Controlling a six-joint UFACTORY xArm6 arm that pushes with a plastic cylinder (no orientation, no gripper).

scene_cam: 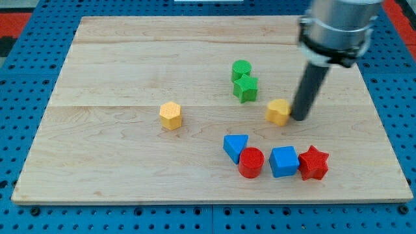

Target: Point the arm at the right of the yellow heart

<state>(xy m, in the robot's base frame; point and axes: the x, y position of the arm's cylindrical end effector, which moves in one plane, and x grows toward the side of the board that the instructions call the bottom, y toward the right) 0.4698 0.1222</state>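
My tip [300, 118] just right of yellow heart [278, 112], maybe touching; tool is bare rod, grips nothing. Hold position, avoid nudging.

Comes down from the view's top right as a grey metal wrist [338, 26] with a black collar, then a straight dark rod [311, 88] leaning slightly to the view's left. Ends in my tip [300, 118], resting low at table height.

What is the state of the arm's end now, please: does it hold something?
No claw: the arm ends in a rod, so nothing is held.
My tip is on the board, just at the view's right of the yellow heart, about touching.
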